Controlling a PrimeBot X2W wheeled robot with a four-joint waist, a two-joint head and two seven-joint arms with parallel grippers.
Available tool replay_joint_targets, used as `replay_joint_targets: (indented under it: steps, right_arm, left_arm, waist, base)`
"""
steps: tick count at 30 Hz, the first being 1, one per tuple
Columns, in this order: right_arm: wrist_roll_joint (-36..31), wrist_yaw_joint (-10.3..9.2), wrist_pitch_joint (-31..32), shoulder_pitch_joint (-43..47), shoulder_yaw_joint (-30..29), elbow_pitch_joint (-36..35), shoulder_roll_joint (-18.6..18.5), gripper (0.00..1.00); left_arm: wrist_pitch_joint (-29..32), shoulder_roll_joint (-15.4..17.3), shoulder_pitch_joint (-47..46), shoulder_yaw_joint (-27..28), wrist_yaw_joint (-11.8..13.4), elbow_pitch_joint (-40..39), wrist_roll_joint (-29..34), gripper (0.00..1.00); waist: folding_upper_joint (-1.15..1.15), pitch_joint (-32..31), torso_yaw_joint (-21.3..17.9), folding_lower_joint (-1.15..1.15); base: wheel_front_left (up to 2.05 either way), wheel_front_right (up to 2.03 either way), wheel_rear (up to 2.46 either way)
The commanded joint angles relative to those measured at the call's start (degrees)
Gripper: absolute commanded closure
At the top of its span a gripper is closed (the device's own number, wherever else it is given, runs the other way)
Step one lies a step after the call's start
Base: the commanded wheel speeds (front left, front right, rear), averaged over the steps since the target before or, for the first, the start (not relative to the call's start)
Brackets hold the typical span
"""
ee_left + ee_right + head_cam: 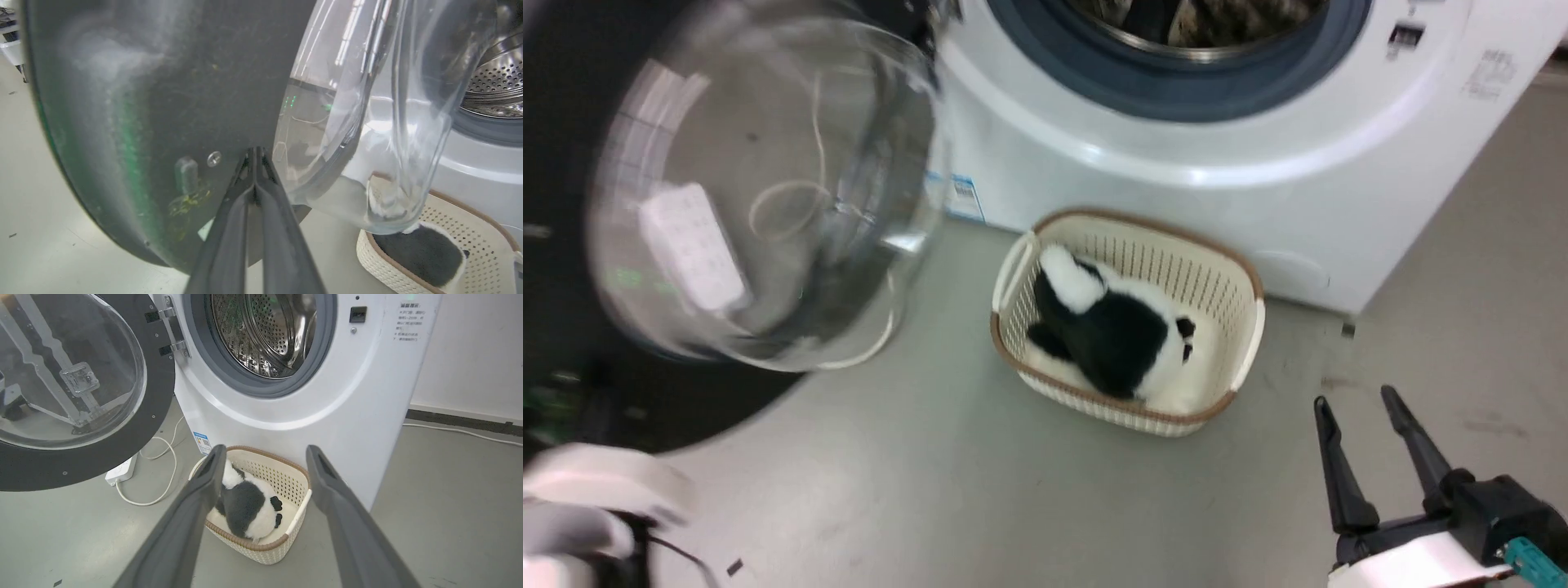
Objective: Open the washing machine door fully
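Upper left of the head view: washing machine door [760, 196], blurred, standing open, its clear glass bowl bulging toward the camera with the black ring behind it. The washing machine [1176, 171] spans top centre and right, grey gasket exposed, blue label [964, 196] low on its front. A cream basket [1176, 261] sits on the floor just in front of the machine, mid frame, with a black-and-white plush toy [1111, 327] inside. Right gripper [1356, 400] is at lower right, fingers spread and pointing up frame, well apart from the door. A pale left forearm [588, 490] shows at lower left, blurred.

Left wrist view: left gripper [255, 153] at bottom centre, fingers pressed flat together. The tips are at the door's black ring, just beside a screw [214, 158]; can't tell if they touch it. The glass bowl is right of the fingers, the drum [494, 81] at the right edge, the basket at lower right.

Right wrist view: jaws wide apart, basket and toy seen between the fingers at lower centre. The door is at upper left, hanging on its hinge [173, 330], angled well out from the machine front. The drum hole is fully exposed at top centre. A white power strip [120, 471] lies on the floor below the door.
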Motion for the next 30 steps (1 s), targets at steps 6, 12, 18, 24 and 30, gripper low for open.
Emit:
replay_joint_targets:
  steps: [6, 12, 18, 24, 30]
  right_arm:
    - [-1.8, 0.05, 2.2, -1.5, -1.4, -3.8, -0.4, 0.0]
    - [-2.0, 0.05, 3.7, -2.2, -1.8, -6.3, -1.4, 0.0]
    - [-1.9, 0.05, 4.3, -2.5, -1.9, -7.2, -1.8, 0.0]
    - [-1.4, 0.05, 3.4, -2.3, -1.8, -6.4, -1.4, 0.0]
    - [-0.8, 0.05, 1.3, -2.3, -2.1, -4.7, -1.0, 0.0]
  left_arm:
    - [-1.0, 6.1, -7.6, 6.6, -0.9, 8.2, -3.7, 1.0]
    - [-2.7, 10.8, -14.4, 9.3, -2.9, 18.6, -5.8, 1.0]
    - [-5.9, 13.2, -19.3, 9.2, -4.6, 27.7, -5.9, 1.0]
    - [-10.2, 13.4, -20.3, 7.4, -6.1, 32.1, -4.4, 1.0]
    - [-13.0, 11.6, -18.6, 4.0, -7.1, 29.9, -1.5, 1.0]
  waist:
    - [0.0, 6.9, -1.4, -0.01]
    - [0.0, 9.7, -1.8, -0.01]
    - [0.0, 10.3, -2.2, -0.01]
    - [0.0, 8.1, -2.6, -0.01]
    - [0.0, 3.2, -3.3, -0.01]
  base:
    - [0.0, 0.0, 0.0]
    - [0.0, 0.0, 0.0]
    - [0.0, 0.0, 0.0]
    - [0.0, 0.0, 0.0]
    - [0.0, 0.0, 0.0]
